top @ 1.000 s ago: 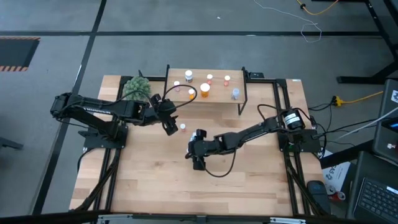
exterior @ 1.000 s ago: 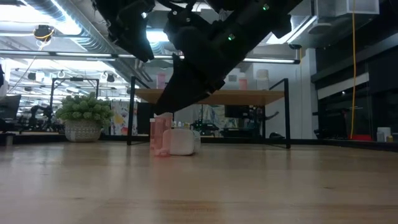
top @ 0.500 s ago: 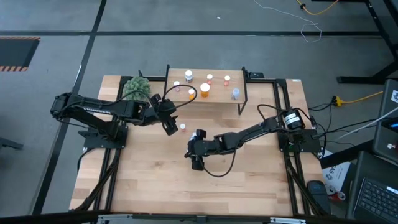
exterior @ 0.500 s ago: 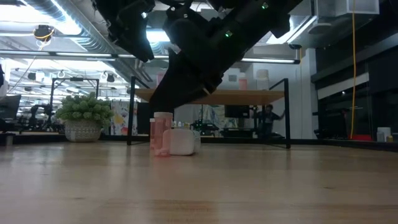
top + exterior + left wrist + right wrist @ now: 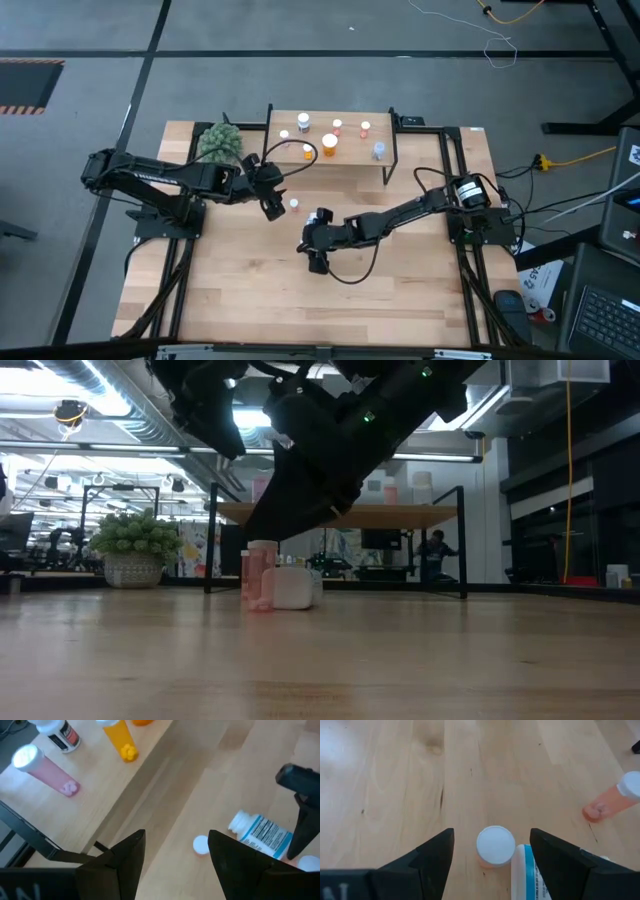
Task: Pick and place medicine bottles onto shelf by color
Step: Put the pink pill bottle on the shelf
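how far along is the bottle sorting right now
Done: several bottles stand on the shelf, including an orange bottle. In hand: nothing; the left gripper and right gripper hover open, empty. Left: a pink bottle, a white labelled bottle and another pink bottle on the table.

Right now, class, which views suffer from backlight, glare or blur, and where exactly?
Low view: bright ceiling lights behind leave the arms as dark silhouettes, and the near tabletop is soft. Left wrist view: glare whitens the pink bottle's cap, and the near end effector is blurred. Right wrist view: a pale glare patch lies on the wood at one corner. High view: evenly lit.
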Controlling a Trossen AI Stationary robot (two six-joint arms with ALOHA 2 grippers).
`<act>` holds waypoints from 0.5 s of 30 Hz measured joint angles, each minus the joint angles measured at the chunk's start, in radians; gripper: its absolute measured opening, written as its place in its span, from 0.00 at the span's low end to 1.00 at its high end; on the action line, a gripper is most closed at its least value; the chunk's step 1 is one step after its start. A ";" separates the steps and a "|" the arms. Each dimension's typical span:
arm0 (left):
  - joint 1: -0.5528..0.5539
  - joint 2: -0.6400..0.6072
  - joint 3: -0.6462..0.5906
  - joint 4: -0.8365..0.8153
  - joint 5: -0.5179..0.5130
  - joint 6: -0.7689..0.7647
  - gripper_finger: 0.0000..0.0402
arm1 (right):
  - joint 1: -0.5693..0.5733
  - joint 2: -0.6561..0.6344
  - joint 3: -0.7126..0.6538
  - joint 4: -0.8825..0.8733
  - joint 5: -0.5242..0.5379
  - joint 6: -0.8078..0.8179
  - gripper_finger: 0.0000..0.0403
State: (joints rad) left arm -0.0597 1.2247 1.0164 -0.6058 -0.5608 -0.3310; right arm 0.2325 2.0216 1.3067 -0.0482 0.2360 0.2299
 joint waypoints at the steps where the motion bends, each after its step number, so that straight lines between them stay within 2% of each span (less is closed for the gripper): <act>1: 0.000 0.000 0.000 0.002 -0.002 0.000 0.53 | 0.000 0.000 0.000 0.000 0.000 -0.007 0.65; 8: 0.000 0.000 0.000 0.001 -0.005 0.000 0.53 | 0.000 0.000 0.000 0.000 -0.003 -0.078 0.65; 15: 0.000 0.000 0.000 -0.007 -0.005 0.001 0.53 | 0.000 0.000 0.000 -0.004 -0.002 -0.081 0.65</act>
State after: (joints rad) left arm -0.0592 1.2247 1.0164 -0.6131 -0.5659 -0.3298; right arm 0.2321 2.0216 1.3062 -0.0521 0.2335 0.1493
